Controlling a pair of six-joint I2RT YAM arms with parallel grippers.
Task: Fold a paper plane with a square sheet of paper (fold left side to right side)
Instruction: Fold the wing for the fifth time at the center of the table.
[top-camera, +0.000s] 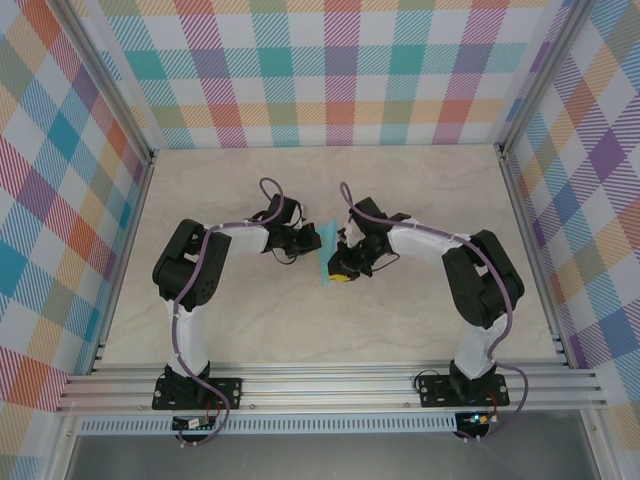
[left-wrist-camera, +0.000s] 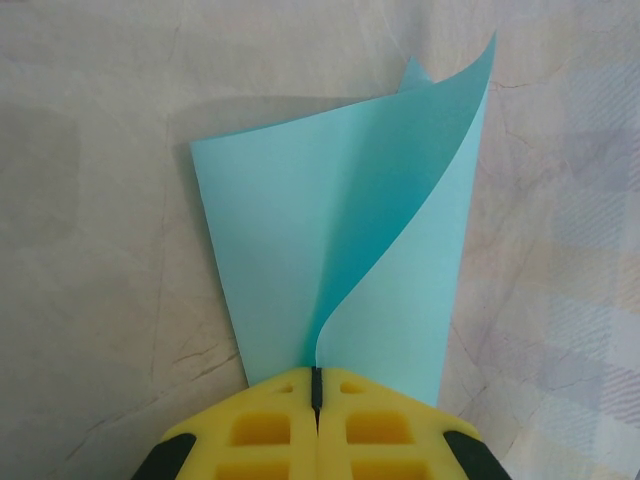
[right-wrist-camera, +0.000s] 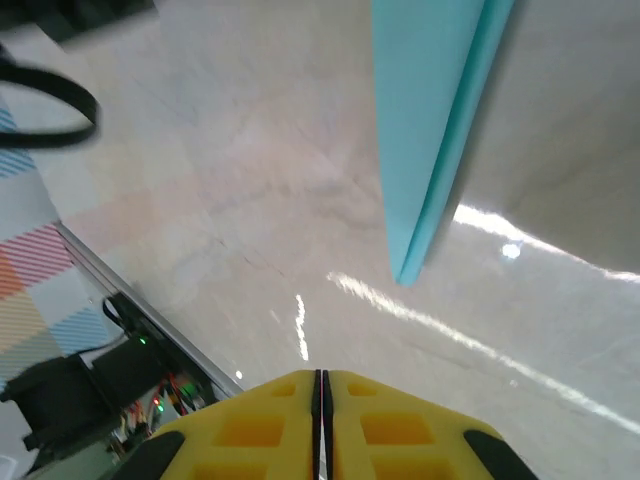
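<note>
Turquoise paper plane (top-camera: 323, 258) sits dead centre of the top view, between the two arms. Going by the shadow under it, I'd say it's resting on the table (left-wrist-camera: 90, 300). The left gripper (left-wrist-camera: 316, 378) has its yellow fingers pressed together on the plane's middle, at the bottom of its wrist view, so it's pinching the paper. The layers aren't flat though: one flap curls open toward the upper right. The right gripper (right-wrist-camera: 320, 378) has its fingers squeezed together on nothing, with the paper at the upper right of its view. My take: line up the edges, then drag the closed right fingers along the crease while the left pins it.
</note>
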